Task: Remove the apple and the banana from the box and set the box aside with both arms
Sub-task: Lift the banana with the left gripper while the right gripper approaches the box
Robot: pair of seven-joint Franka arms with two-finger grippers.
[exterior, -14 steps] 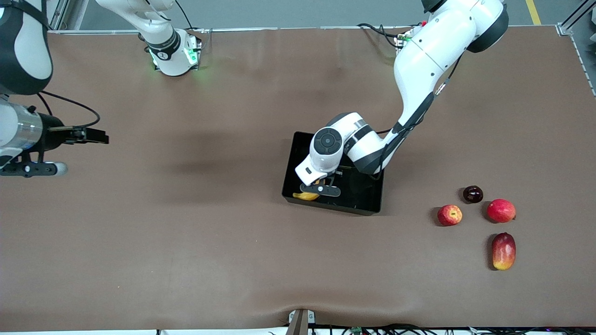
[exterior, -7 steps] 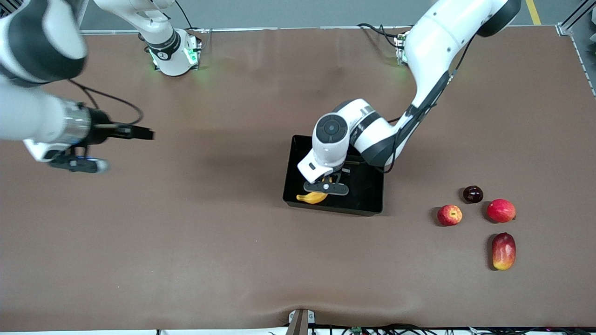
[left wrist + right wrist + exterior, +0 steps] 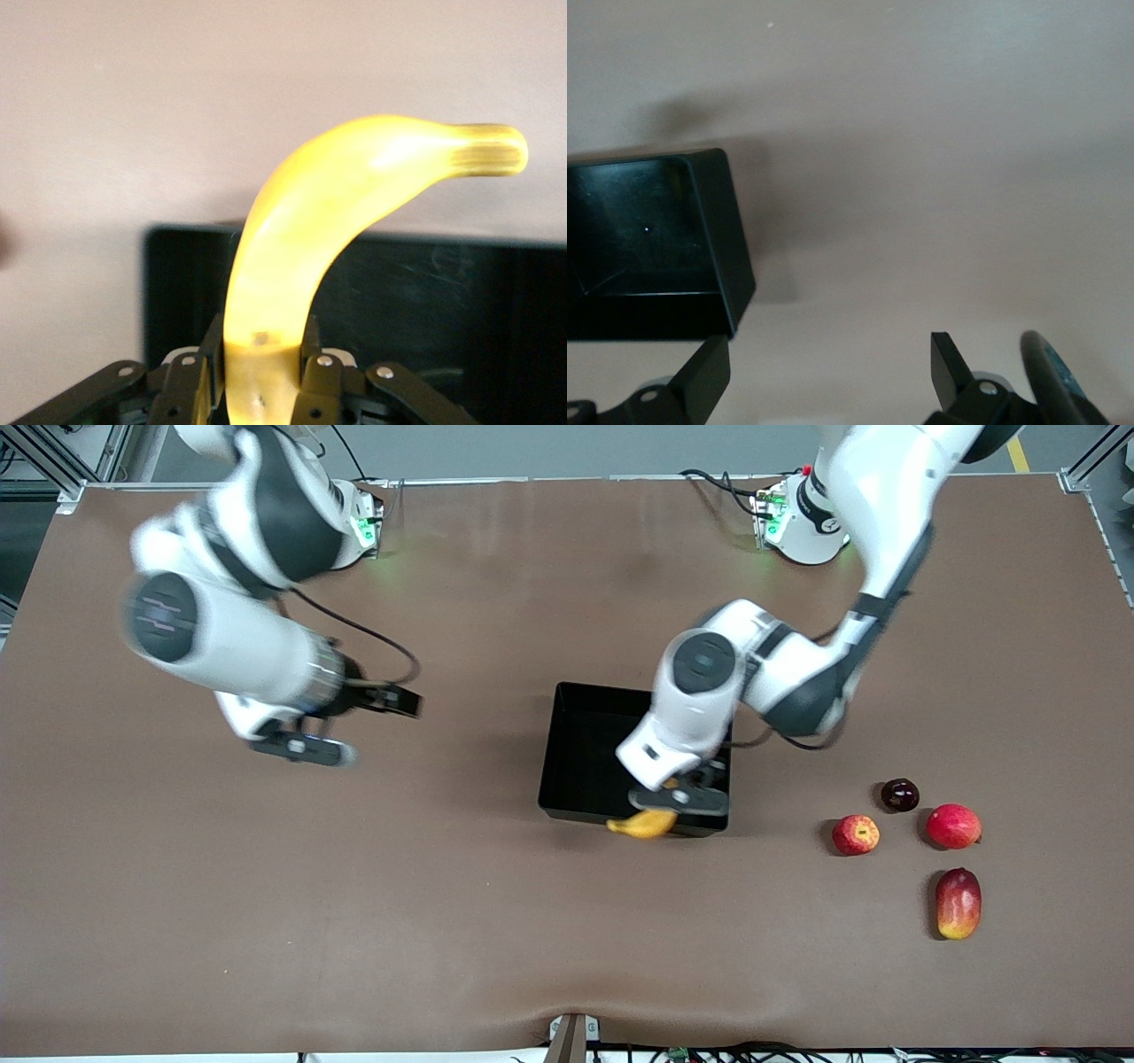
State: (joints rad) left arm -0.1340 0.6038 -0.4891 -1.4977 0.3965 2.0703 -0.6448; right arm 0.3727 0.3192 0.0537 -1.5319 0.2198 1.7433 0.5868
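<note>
The black box [image 3: 580,748] sits mid-table. My left gripper [image 3: 675,801] hangs over the box's corner nearest the front camera, at the left arm's end, shut on the yellow banana [image 3: 643,825]. The banana's tip pokes out over the box's wall. In the left wrist view the banana [image 3: 337,204] rises from between the shut fingers of the left gripper [image 3: 263,382], with the box [image 3: 425,301] under it. My right gripper [image 3: 403,701] hangs open and empty over bare table beside the box, toward the right arm's end. The right wrist view shows the right gripper [image 3: 830,361] near a corner of the box [image 3: 718,239]. The small apple [image 3: 856,834] lies toward the left arm's end.
Near the apple lie a small dark round fruit [image 3: 899,794], a larger red round fruit [image 3: 953,825] and an oval red-yellow mango [image 3: 958,903], the mango nearest the front camera. The brown table [image 3: 354,921] spreads wide around the box.
The left gripper carried the banana across the box toward the left arm's end and its front wall. The right arm swung in from the table's end toward the box, still open.
</note>
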